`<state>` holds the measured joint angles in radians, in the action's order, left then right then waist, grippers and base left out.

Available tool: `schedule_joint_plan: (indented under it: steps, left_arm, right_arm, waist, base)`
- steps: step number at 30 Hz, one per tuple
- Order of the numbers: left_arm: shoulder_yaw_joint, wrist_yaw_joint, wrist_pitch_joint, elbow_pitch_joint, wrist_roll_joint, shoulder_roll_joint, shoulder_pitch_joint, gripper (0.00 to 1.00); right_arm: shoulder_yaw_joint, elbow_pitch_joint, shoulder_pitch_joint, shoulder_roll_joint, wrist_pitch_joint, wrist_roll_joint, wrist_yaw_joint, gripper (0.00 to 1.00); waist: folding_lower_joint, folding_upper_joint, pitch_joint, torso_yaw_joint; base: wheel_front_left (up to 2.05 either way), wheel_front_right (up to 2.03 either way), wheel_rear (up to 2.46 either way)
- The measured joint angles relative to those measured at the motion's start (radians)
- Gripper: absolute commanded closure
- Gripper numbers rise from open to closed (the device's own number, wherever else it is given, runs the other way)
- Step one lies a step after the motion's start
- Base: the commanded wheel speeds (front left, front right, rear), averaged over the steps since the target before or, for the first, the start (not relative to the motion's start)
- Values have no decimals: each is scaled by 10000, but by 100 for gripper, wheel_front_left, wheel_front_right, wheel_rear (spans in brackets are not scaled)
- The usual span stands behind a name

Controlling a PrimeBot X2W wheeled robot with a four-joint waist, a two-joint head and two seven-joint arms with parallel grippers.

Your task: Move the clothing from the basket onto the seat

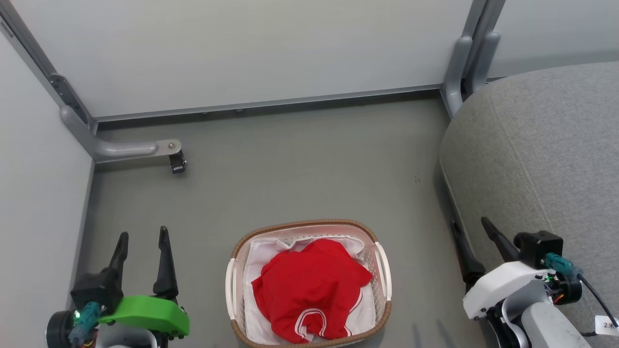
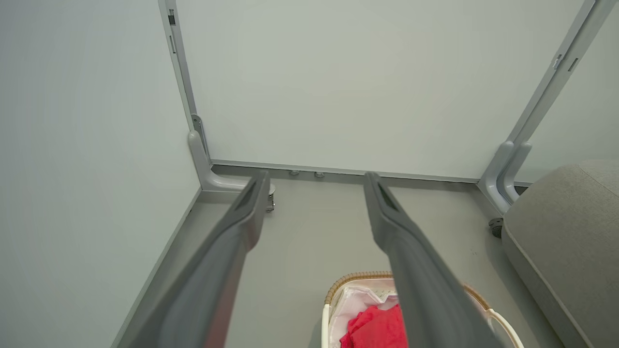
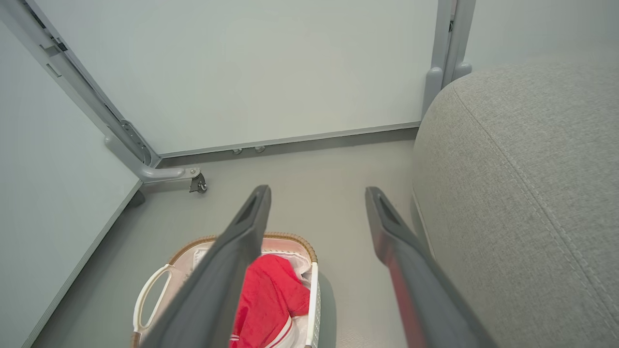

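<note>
Presently, clothing (image 1: 309, 290) in basket (image 1: 309, 225) at six o'clock looked soft, light, best pinched at its humped middle; my left gripper (image 1: 143, 232) and right gripper (image 1: 469, 222) stood spread.

Soft red cloth clothing (image 1: 309, 285) fills the perforated plastic, woven-rimmed basket (image 1: 383, 263) beside the matt fabric seat (image 1: 537, 154).

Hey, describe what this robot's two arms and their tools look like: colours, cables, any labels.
Both tools have two long, dark, tapering fingers. The left tool has a bright green cover behind it and a teal connector. The right tool has a white shell, a teal plug, a black cable and a small printed white tag.
</note>
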<state>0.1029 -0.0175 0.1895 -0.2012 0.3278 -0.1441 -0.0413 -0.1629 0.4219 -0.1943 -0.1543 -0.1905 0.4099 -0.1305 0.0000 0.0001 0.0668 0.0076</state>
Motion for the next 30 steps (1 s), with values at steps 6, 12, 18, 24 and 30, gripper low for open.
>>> schedule_joint_plan:
  steps: [6, 12, 18, 24, 30]
  left_arm:
    - [-35, 94, 144, 44, -564, 48, 29, 0]
    - [-61, 190, 253, 58, -1085, 94, 58, 0]
    - [65, 495, 378, -159, -1567, 245, -5, 0]
    - [328, 805, 491, -633, -2069, 424, -549, 0]
    - [794, 1074, 594, -1290, -2638, 562, -1582, 0]
  right_arm:
    - [-77, 82, -19, -12, -128, -514, 0, 0]
    - [-117, 119, -131, -59, -230, -999, -2, 0]
    - [-121, 48, -419, -84, -368, -1494, -2, 0]
    - [-146, -194, -900, -102, -481, -1962, -2, 0]
    - [-123, -552, -1663, -46, -583, -2366, -4, 0]
  waist:
    - [0, 0, 52, 12]
    - [0, 0, 218, 11]
    - [0, 0, 614, -22]
    - [0, 0, 1317, -92]
    - [0, 0, 2342, -204]
  base:
    - [0, 0, 0]
    - [0, 0, 0]
    - [0, 0, 0]
    - [0, 0, 0]
    - [0, 0, 0]
